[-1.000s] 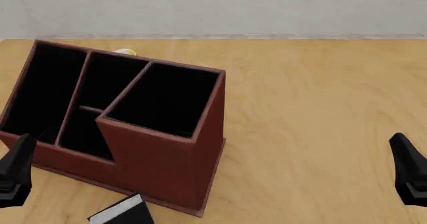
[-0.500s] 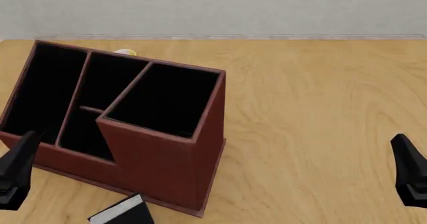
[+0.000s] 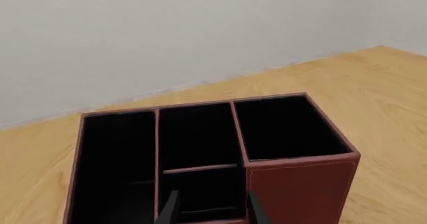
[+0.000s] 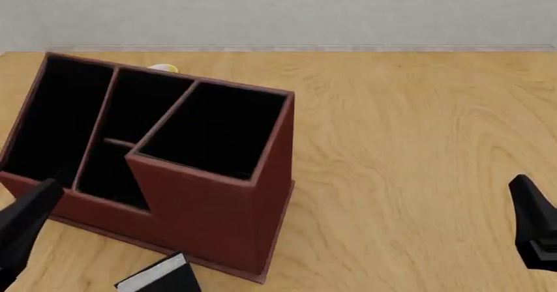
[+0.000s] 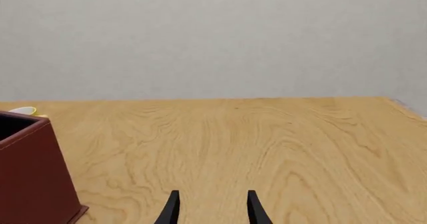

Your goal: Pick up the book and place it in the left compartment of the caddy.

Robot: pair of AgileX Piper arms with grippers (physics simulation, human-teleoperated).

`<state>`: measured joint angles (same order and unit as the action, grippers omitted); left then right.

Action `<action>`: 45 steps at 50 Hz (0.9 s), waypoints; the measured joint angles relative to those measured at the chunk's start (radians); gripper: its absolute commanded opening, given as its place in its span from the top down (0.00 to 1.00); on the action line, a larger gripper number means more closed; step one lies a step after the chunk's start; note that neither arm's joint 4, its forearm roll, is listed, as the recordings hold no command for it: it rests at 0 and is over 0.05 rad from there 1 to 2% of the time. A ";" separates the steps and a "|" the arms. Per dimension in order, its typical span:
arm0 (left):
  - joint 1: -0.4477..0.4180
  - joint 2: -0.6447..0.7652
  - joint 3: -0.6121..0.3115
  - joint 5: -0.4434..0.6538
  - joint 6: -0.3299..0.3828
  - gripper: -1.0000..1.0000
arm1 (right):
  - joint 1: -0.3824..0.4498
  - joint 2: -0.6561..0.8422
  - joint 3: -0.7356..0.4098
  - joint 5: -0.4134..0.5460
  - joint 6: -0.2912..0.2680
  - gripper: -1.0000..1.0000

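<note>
I see the book [image 4: 161, 277] cut off by the front view's lower edge, and a small yellow object [image 4: 163, 68] mostly hidden behind the caddy [image 4: 222, 223].

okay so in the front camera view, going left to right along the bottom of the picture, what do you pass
left gripper → book, just in front of the caddy → bare table → right gripper

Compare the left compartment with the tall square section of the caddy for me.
The left compartment is a long narrow slot at the caddy's low end; the tall square section is wider, shorter front to back, with higher walls. It stands nearer the book. Both are black inside and look empty.
</note>
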<state>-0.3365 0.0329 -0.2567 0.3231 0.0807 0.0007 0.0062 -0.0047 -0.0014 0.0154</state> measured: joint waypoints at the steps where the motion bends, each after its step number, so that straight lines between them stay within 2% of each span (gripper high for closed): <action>1: -0.009 0.006 -0.008 0.006 0.000 0.00 | 0.000 0.000 0.000 0.000 0.000 0.00; 18: -0.142 0.144 -0.130 0.119 0.058 0.00 | 0.000 0.004 0.000 -0.002 -0.002 0.00; 35: -0.214 0.243 -0.169 0.216 0.088 0.00 | -0.006 0.004 0.001 -0.003 0.002 0.00; 45: -0.252 0.270 -0.168 0.249 0.066 0.00 | -0.007 0.007 0.002 -0.005 0.005 0.00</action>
<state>-0.5884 0.3031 -0.4246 0.5725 0.1464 -0.0061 0.0132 -0.0031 -0.0068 0.0208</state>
